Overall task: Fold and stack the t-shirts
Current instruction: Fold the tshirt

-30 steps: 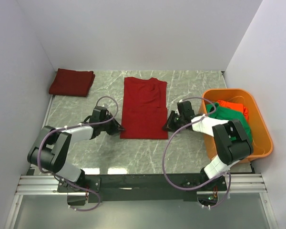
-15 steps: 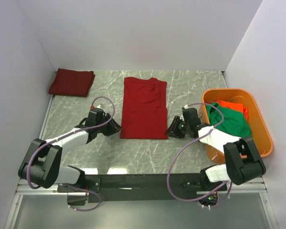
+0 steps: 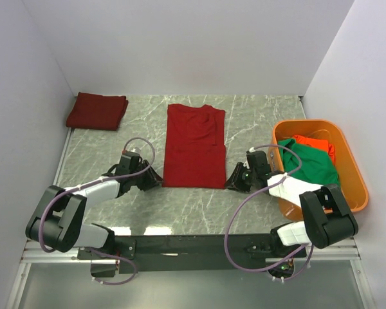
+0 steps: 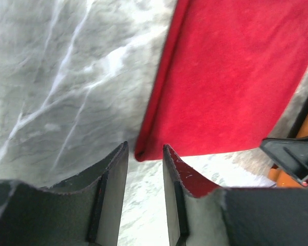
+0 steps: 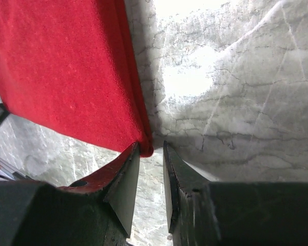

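Observation:
A crimson red t-shirt (image 3: 194, 145), folded lengthwise into a long strip, lies flat in the middle of the table. My left gripper (image 3: 156, 179) is open, low on the table at the shirt's near left corner (image 4: 142, 154), which sits at the mouth of its jaws. My right gripper (image 3: 232, 183) is open at the near right corner (image 5: 145, 149), which also sits between its fingertips. A folded crimson shirt (image 3: 97, 110) lies at the far left. A green shirt (image 3: 309, 161) and an orange-red shirt (image 3: 315, 142) lie in the orange tub (image 3: 350, 162).
The orange tub stands at the right edge of the marble table (image 3: 264, 122). White walls close the table at the back and both sides. Cables loop over both arms.
Both grippers have slid back toward me along the shirt's sides, from its lower edges to its near corners. The shirt has not moved.

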